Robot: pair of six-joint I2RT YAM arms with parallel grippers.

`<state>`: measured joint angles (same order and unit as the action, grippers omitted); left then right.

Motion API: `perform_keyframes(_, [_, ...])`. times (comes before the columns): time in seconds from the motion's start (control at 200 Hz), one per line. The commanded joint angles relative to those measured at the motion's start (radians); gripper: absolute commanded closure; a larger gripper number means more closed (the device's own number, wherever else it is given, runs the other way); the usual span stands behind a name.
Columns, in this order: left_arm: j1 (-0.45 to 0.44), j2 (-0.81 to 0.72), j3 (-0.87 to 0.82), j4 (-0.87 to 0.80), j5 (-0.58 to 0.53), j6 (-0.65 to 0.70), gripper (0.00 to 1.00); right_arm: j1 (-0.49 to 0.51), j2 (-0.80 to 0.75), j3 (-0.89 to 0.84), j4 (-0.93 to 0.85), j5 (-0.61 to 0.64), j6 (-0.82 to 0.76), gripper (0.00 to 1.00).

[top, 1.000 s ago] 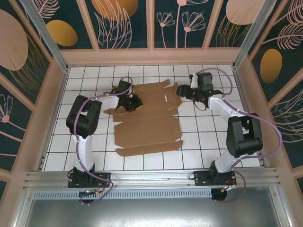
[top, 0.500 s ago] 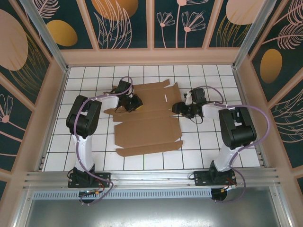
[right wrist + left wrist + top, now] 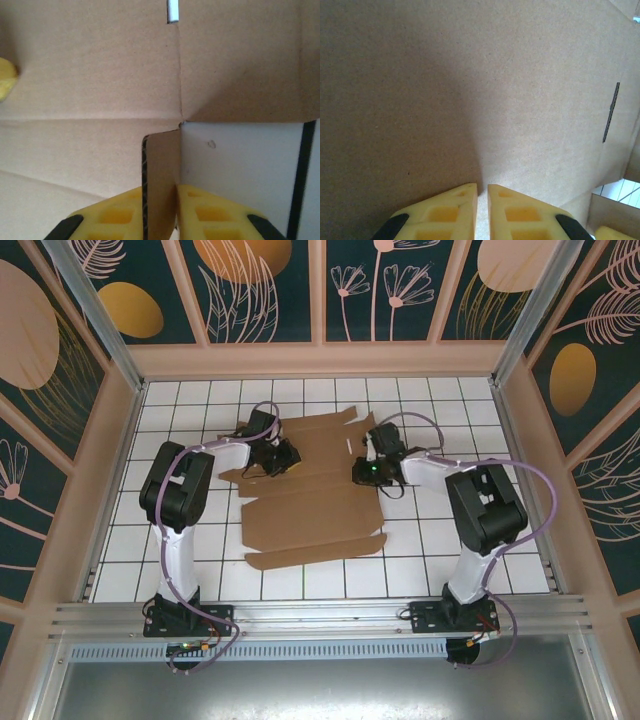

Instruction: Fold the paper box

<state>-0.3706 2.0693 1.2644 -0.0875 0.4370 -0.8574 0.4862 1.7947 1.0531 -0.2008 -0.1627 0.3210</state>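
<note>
Right gripper (image 3: 366, 472) has swung left and now pinches an upright flap on the right edge of the paper box (image 3: 310, 515), spread mid-table (image 3: 420, 562); left gripper (image 3: 284, 457), fingers slightly apart, sits over its far-left panel.

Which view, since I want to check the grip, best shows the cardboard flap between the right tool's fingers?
Right wrist: the flap stands edge-on, pinched between the fingers of the right tool. Top external shows the tool sitting over that spot at the right edge of the paper box, hiding the flap. Left wrist shows other, flat cardboard.
</note>
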Motion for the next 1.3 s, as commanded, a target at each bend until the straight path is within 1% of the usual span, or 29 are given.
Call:
perform_keyframes(0.0, [-0.007, 0.016, 0.009, -0.017, 0.007, 0.017, 0.86, 0.123, 0.042, 0.135, -0.179, 0.357, -0.088, 0.88])
perform_keyframes(0.12, [-0.007, 0.015, 0.008, -0.016, 0.011, 0.016, 0.86, 0.231, 0.181, 0.242, -0.288, 0.583, -0.136, 0.87])
perform_keyframes(0.22, [-0.007, 0.018, 0.007, -0.015, 0.011, 0.015, 0.85, 0.308, 0.303, 0.311, -0.346, 0.711, -0.162, 0.87])
perform_keyframes(0.32, [-0.007, 0.016, 0.004, -0.017, 0.009, 0.015, 0.85, 0.348, 0.366, 0.346, -0.365, 0.784, -0.161, 0.86])
perform_keyframes(0.42, [-0.007, 0.015, 0.003, -0.016, 0.008, 0.014, 0.85, 0.347, 0.339, 0.338, -0.342, 0.79, -0.152, 0.85])
perform_keyframes(0.52, [-0.007, 0.014, 0.004, -0.014, 0.012, 0.015, 0.85, 0.331, 0.281, 0.311, -0.307, 0.756, -0.152, 0.81])
perform_keyframes(0.611, [-0.007, 0.005, 0.006, -0.007, 0.019, 0.018, 0.85, 0.279, 0.207, 0.252, -0.261, 0.658, -0.102, 0.75])
perform_keyframes(0.646, [-0.007, 0.002, 0.003, 0.003, 0.023, 0.018, 0.85, 0.247, 0.165, 0.216, -0.231, 0.595, -0.072, 0.71])
perform_keyframes(0.681, [-0.008, -0.002, -0.002, 0.017, 0.031, 0.017, 0.84, 0.209, 0.118, 0.168, -0.189, 0.514, -0.044, 0.65])
perform_keyframes(0.766, [-0.015, -0.006, -0.006, 0.04, 0.058, 0.012, 0.83, 0.141, -0.048, 0.029, -0.002, 0.293, -0.002, 0.5])
perform_keyframes(0.811, [-0.018, -0.021, -0.005, 0.049, 0.066, 0.013, 0.82, 0.124, -0.144, -0.027, 0.087, 0.2, 0.006, 0.45])
perform_keyframes(0.856, [-0.014, -0.054, -0.002, 0.051, 0.069, 0.023, 0.82, 0.116, -0.224, -0.047, 0.134, 0.149, -0.001, 0.45])
perform_keyframes(0.941, [-0.002, -0.134, 0.035, 0.024, 0.049, 0.056, 0.79, 0.117, -0.301, -0.003, 0.117, 0.138, -0.035, 0.38])
perform_keyframes(1.031, [0.017, -0.217, 0.071, -0.029, 0.006, 0.075, 0.75, 0.116, -0.262, 0.115, 0.0, 0.149, -0.092, 0.31])
perform_keyframes(1.071, [0.027, -0.254, 0.076, -0.059, -0.027, 0.078, 0.71, 0.119, -0.229, 0.159, -0.041, 0.164, -0.106, 0.27])
perform_keyframes(1.116, [0.043, -0.299, 0.061, -0.075, -0.053, 0.076, 0.66, 0.123, -0.198, 0.19, -0.063, 0.173, -0.113, 0.24])
perform_keyframes(1.181, [0.073, -0.373, 0.013, -0.085, -0.097, 0.078, 0.54, 0.137, -0.156, 0.208, -0.052, 0.173, -0.116, 0.21])
perform_keyframes(1.221, [0.1, -0.415, -0.021, -0.099, -0.129, 0.078, 0.5, 0.151, -0.126, 0.216, -0.043, 0.173, -0.117, 0.2])
perform_keyframes(1.296, [0.179, -0.465, -0.079, -0.126, -0.162, 0.081, 0.45, 0.19, -0.06, 0.232, -0.022, 0.281, -0.117, 0.19])
